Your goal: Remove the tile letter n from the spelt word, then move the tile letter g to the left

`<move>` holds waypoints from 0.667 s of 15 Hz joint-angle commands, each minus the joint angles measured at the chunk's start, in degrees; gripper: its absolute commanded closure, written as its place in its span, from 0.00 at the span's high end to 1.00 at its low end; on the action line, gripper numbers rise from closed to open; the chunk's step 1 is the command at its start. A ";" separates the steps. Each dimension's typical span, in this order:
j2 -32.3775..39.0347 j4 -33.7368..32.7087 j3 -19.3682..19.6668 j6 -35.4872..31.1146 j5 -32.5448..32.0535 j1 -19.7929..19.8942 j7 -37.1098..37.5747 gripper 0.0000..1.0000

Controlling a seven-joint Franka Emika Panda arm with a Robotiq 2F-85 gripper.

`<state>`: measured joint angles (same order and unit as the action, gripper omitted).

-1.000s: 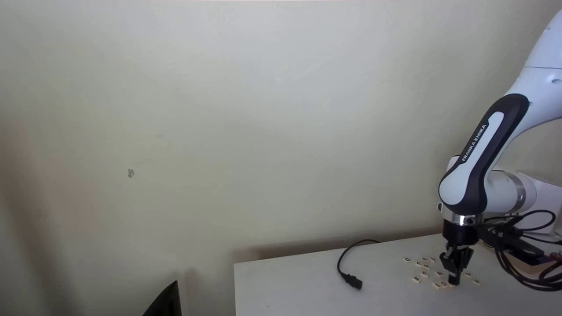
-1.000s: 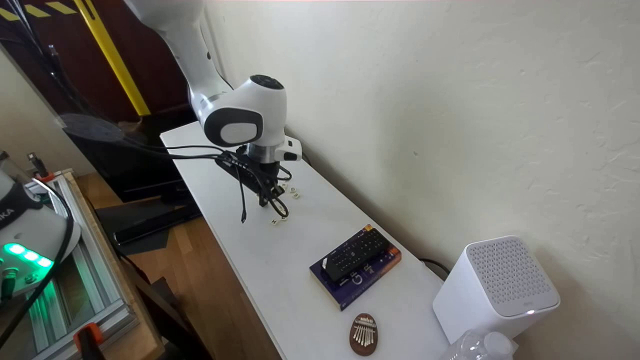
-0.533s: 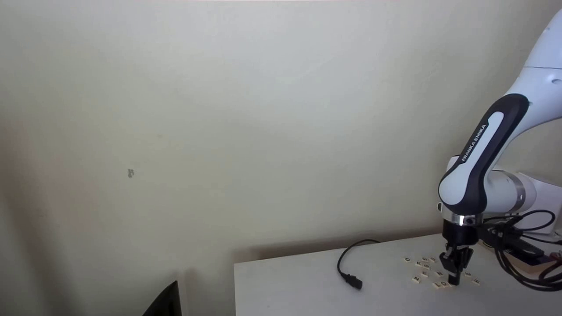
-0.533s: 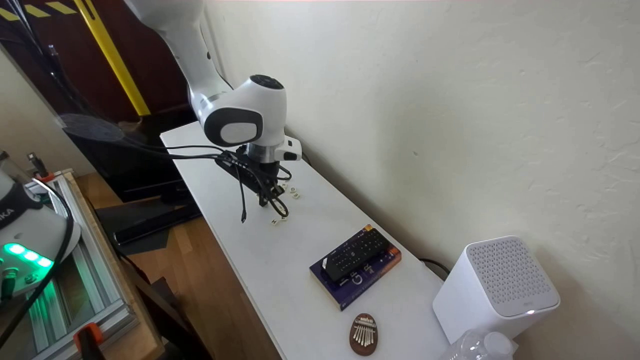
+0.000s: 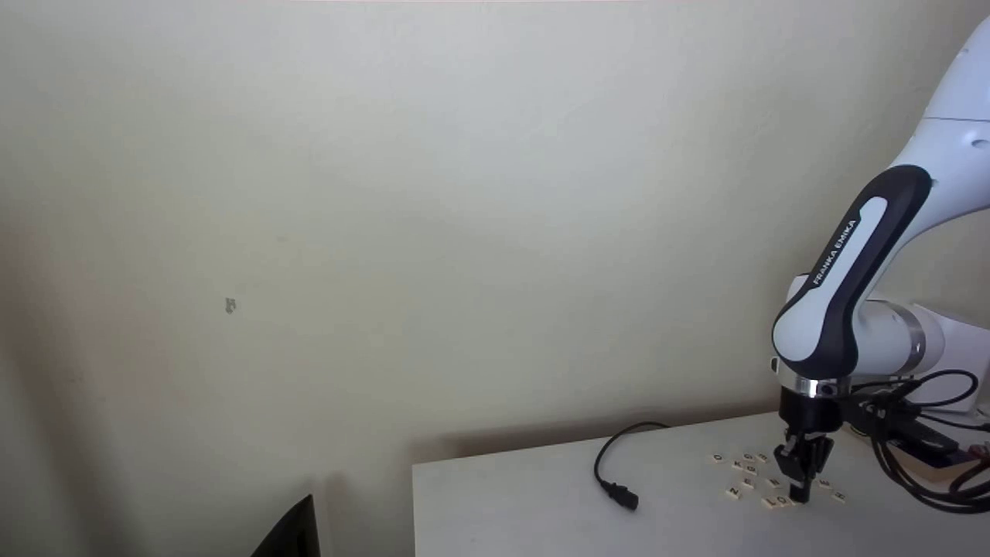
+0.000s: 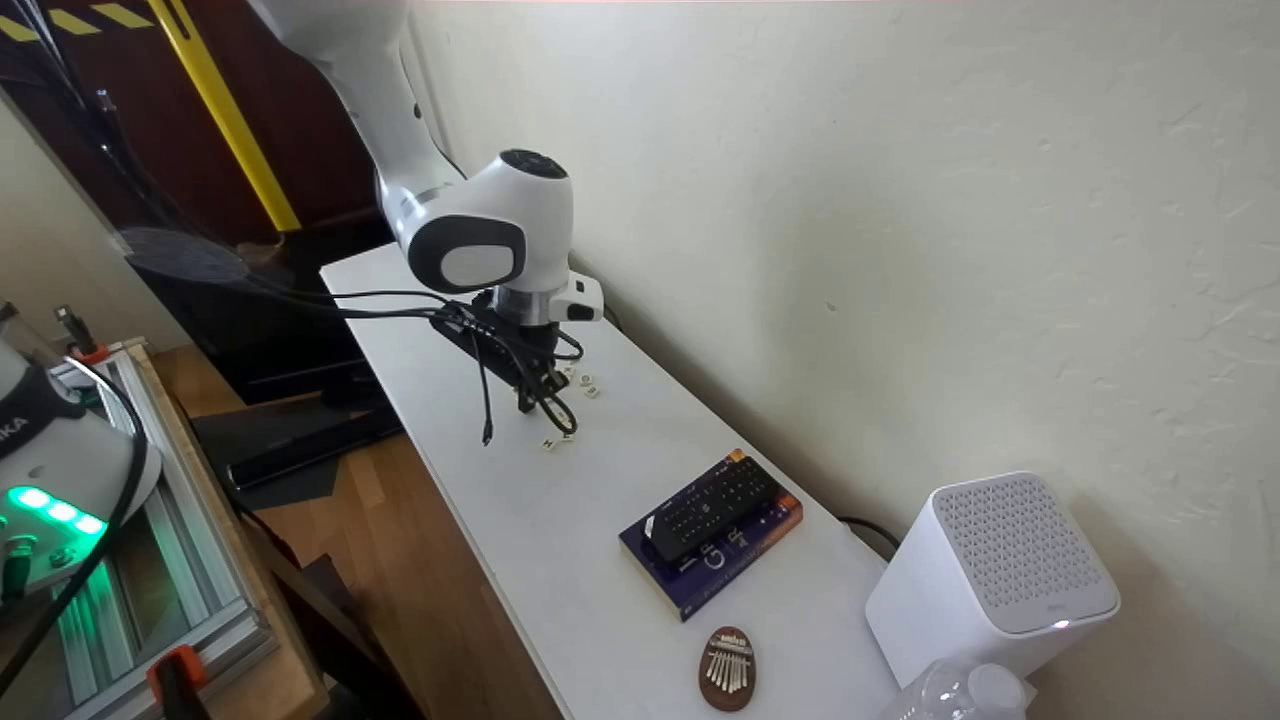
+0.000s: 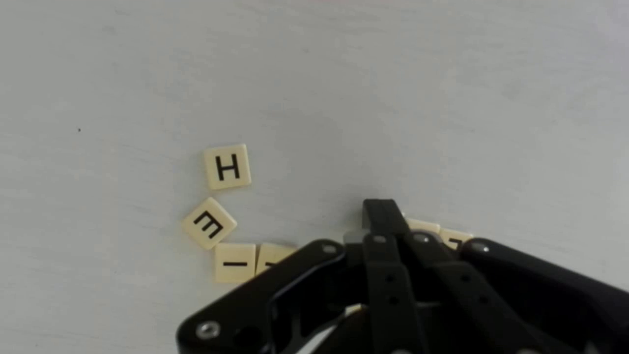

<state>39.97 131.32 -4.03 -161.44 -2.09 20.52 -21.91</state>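
Small cream letter tiles lie on the white table (image 5: 526, 503). An N tile (image 5: 733, 493) lies apart on the left in an exterior view. An L tile (image 5: 769, 504) and an O tile (image 5: 783, 501) lie side by side, with another tile edge (image 5: 796, 503) at the fingertips, its letter unreadable. No G can be read; it may be hidden by the fingers. My gripper (image 7: 379, 211) is shut, fingertips together and low at the table, nothing seen between them. It also shows in both exterior views (image 5: 800, 493) (image 6: 526, 404). In the wrist view, the L-like tile (image 7: 456, 238) lies right of it.
In the wrist view, an H tile (image 7: 227, 166), an E tile (image 7: 209, 223) and an I-like tile (image 7: 235, 263) lie left. A black cable plug (image 5: 623, 496), a book (image 6: 715, 590) under a remote control (image 6: 715, 508), a thumb piano (image 6: 727, 670) and a white box (image 6: 985, 570) stand around.
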 commanded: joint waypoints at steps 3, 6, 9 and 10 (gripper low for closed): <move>0.53 0.46 0.21 -0.96 -0.44 -0.77 -0.20 0.00; 0.18 0.88 0.10 -1.24 -0.44 -0.88 -0.27 0.00; -0.15 1.25 0.19 -1.71 -0.47 -1.09 -0.14 0.00; -0.23 1.36 0.19 -1.87 -0.48 -1.10 -0.13 0.00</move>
<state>39.86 131.64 -4.03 -161.92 -2.09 19.89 -21.91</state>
